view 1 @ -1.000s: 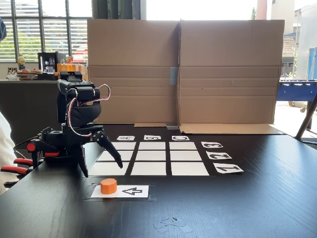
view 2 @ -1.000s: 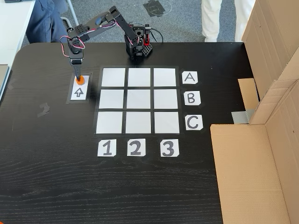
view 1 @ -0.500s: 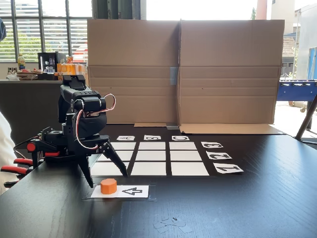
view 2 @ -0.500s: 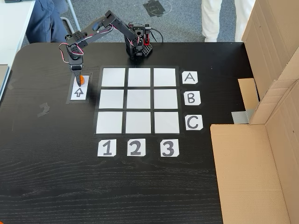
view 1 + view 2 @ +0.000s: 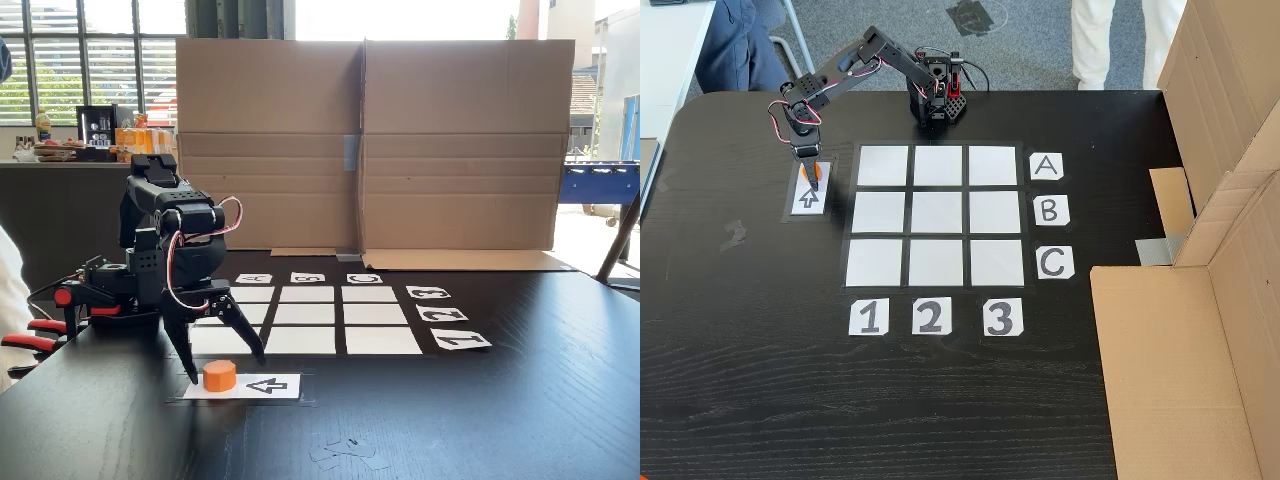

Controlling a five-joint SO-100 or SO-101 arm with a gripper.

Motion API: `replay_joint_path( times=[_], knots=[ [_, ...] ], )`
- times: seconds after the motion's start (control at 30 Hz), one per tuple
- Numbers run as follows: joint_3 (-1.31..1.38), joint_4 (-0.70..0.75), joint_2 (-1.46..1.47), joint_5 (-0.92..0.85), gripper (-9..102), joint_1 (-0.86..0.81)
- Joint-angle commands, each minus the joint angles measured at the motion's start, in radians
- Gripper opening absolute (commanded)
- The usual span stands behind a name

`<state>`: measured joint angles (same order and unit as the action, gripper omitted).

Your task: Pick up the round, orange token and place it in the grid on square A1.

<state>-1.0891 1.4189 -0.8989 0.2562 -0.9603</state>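
Fixed view: round, orange token [image 5: 219, 375] stands upright.

Your bench [image 5: 940, 400] looks like black wood with visible grain and a slight sheen. The grid [image 5: 937, 215] squares look like matt white paper, the token [image 5: 219, 375] smooth orange plastic, the pincer [image 5: 226, 365] matt black plastic, the screen [image 5: 370, 145] plain brown cardboard.

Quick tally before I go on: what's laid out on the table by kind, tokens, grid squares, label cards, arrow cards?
Orange token: 1, on the arrow card, between the open fingers of the hand
White grid squares: 9
Letter labels: 3
Number labels: 3
Arrow card: 1
Total: 17
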Motion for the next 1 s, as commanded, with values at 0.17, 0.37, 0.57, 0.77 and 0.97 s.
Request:
replay_joint_path(
  times=[0.17, 0.37, 0.57, 0.77, 0.97],
  knots=[
    [0.041, -0.008, 0.002, 0.006, 34, 0.008],
    [0.043, -0.008, 0.005, 0.008, 30, 0.008],
    [0.044, -0.008, 0.006, 0.008, 27, 0.008],
    [0.051, -0.008, 0.011, 0.008, 24, 0.008],
    [0.054, -0.008, 0.012, 0.008, 22, 0.008]
  ],
)
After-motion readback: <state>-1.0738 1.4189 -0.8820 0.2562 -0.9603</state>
